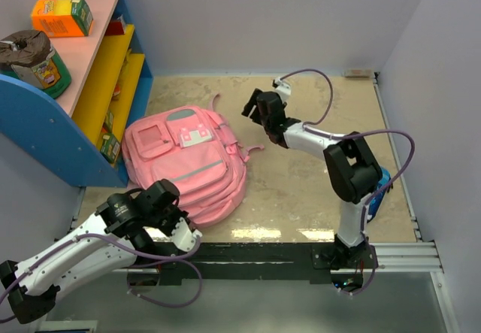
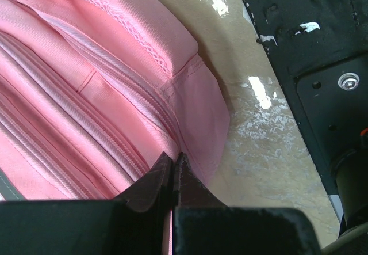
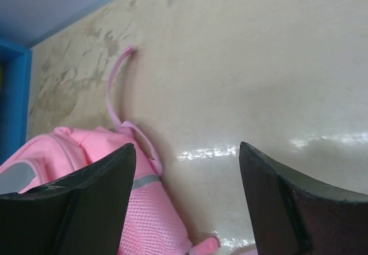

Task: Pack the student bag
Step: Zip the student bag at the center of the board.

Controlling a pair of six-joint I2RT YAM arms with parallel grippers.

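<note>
While the left claw [image 2: 173,162] sits shut tight, its tips are pressed together against the pink bag [image 1: 188,160] at the bag's near edge. Whether a fold of cloth or a zip pull is nipped between them I cannot tell. The bag lies flat on the surface [image 1: 316,190], front up and zips closed, reaching away from that claw toward the far wall. The right claw [image 3: 185,147] hangs with its jaws wide apart and nothing between them, clear of the bag, which lies off to its left and a little below. My worry is the cloth: it is soft and nothing pins it. If the left claw pulls now, I'd expect the whole bag to slide or bunch rather than a pocket to open. The right claw could also catch the loose strap [image 3: 112,88] curling on the surface beside it if it comes in low. From above you get the whole layout, with both arms and the bag between them, but the left tips are lost under the wrist. That arm's own camera shows them closed on the seams, with the black rail [image 2: 322,48] just beyond. The right wrist view shows that claw's gap to be empty.
</note>
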